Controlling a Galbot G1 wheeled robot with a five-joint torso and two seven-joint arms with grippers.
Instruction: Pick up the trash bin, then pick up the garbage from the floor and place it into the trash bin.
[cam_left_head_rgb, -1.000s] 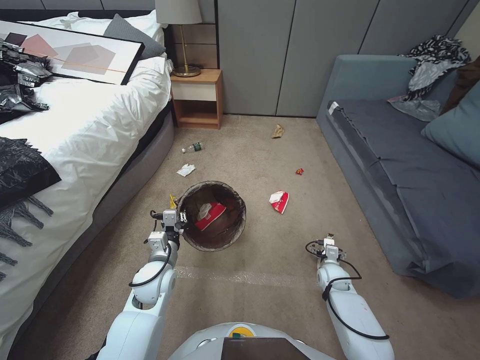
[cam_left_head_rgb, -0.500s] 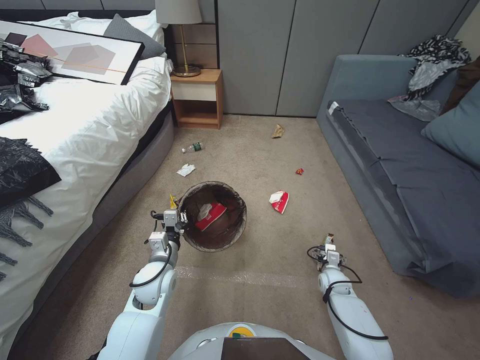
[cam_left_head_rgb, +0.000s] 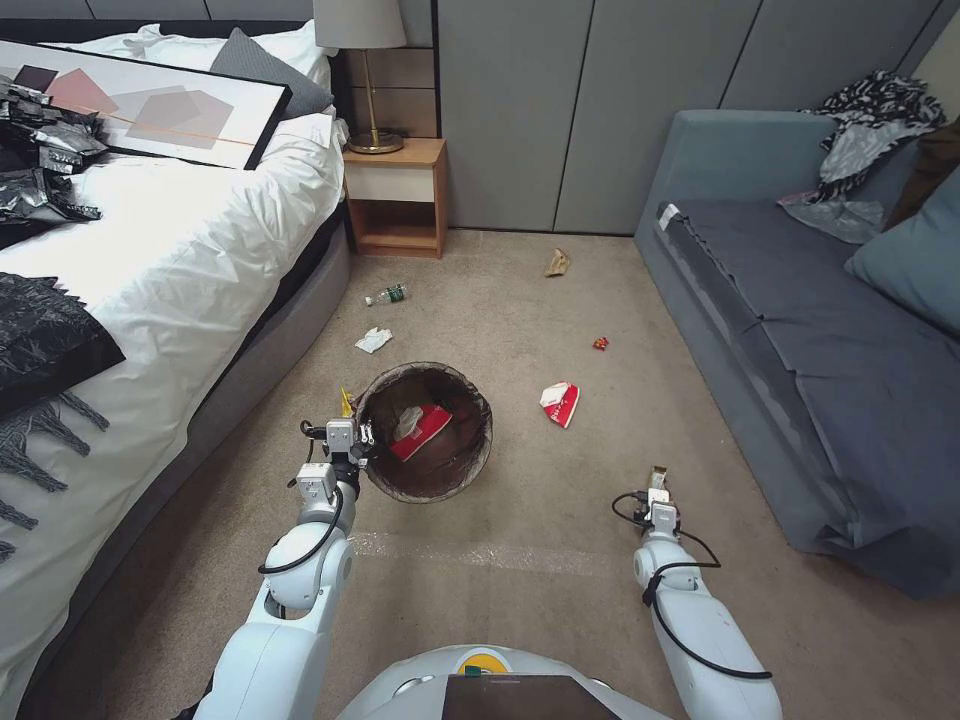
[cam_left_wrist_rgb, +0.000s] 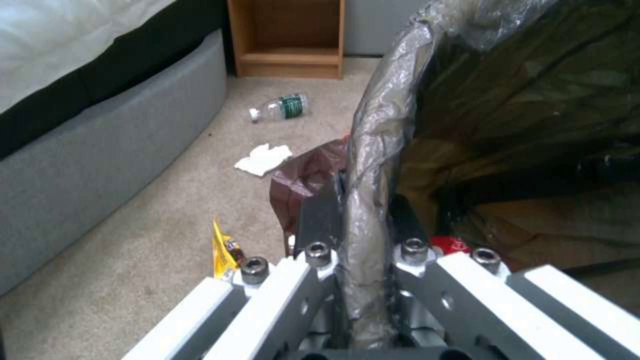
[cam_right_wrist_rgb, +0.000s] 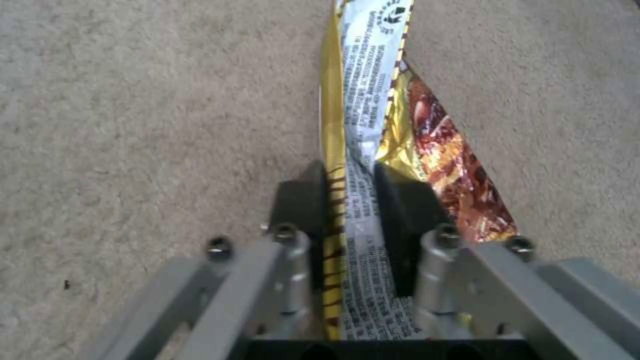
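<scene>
Trash bin (cam_left_head_rgb: 425, 432) hangs just above the carpet (cam_left_head_rgb: 520, 320), held up by the left gripper (cam_left_head_rgb: 352, 437). That gripper is pinched tight on the bin's left rim, with the brown bag liner (cam_left_wrist_rgb: 373, 165) squeezed between its fingers (cam_left_wrist_rgb: 319, 220). Inside the bin lie a red carton (cam_left_head_rgb: 422, 430) and some white paper. A yellow wrapper (cam_left_head_rgb: 345, 402) sits on the carpet right beside the bin, close to the left gripper. Past the bin, toward the nightstand (cam_left_head_rgb: 397, 200), lie a white tissue (cam_left_head_rgb: 373, 340) and a small clear bottle (cam_left_head_rgb: 386, 295). A red-and-white carton (cam_left_head_rgb: 560, 402) lies beside the bin on the sofa (cam_left_head_rgb: 800, 340) side. The right gripper (cam_left_head_rgb: 658, 482) is well away from the bin, nearer the sofa, and is closing on a yellow snack wrapper (cam_right_wrist_rgb: 373, 125) that sticks out from its tip.
</scene>
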